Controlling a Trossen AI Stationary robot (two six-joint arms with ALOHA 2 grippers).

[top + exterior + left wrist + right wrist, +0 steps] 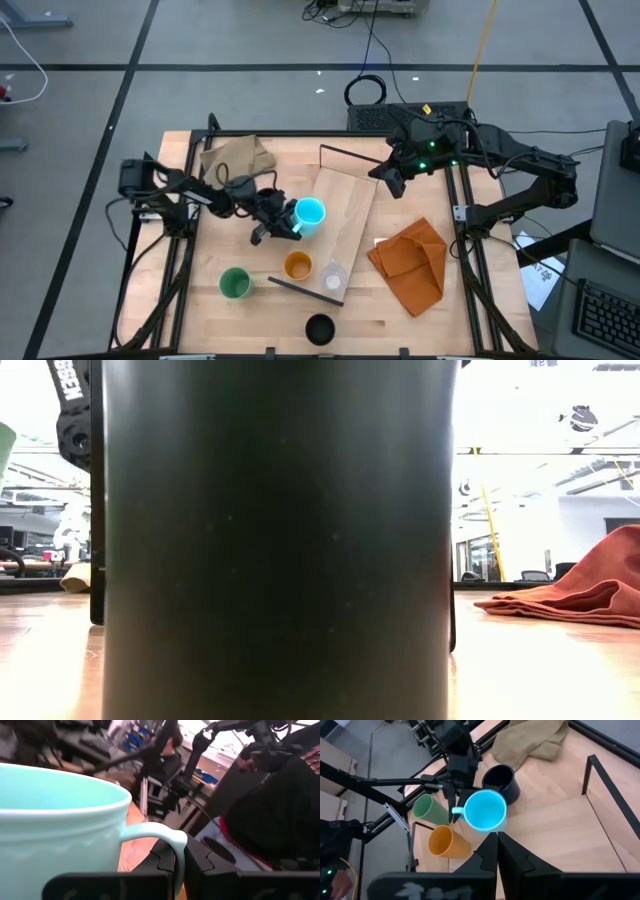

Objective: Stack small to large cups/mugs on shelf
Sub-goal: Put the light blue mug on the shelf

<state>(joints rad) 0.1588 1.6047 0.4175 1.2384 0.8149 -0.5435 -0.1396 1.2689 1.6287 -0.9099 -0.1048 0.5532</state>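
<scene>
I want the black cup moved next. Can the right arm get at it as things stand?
Probably yes: the black cup stands alone at the table's near edge with nothing over it. The right gripper is shut and empty, hovering over the far end of the shelf.

Left arm reaching in from the table's left edge toward its middle, left gripper (268,226) pinched shut (fingers clamped on a mug handle), right arm folded near the far right corner, right gripper (388,180) closed, holding nothing

Light-wood tabletop (220,320) carries shelf (345,215), green cup (235,284), black cup (319,328), tan cloth (235,157) and orange cloth (412,262).
</scene>
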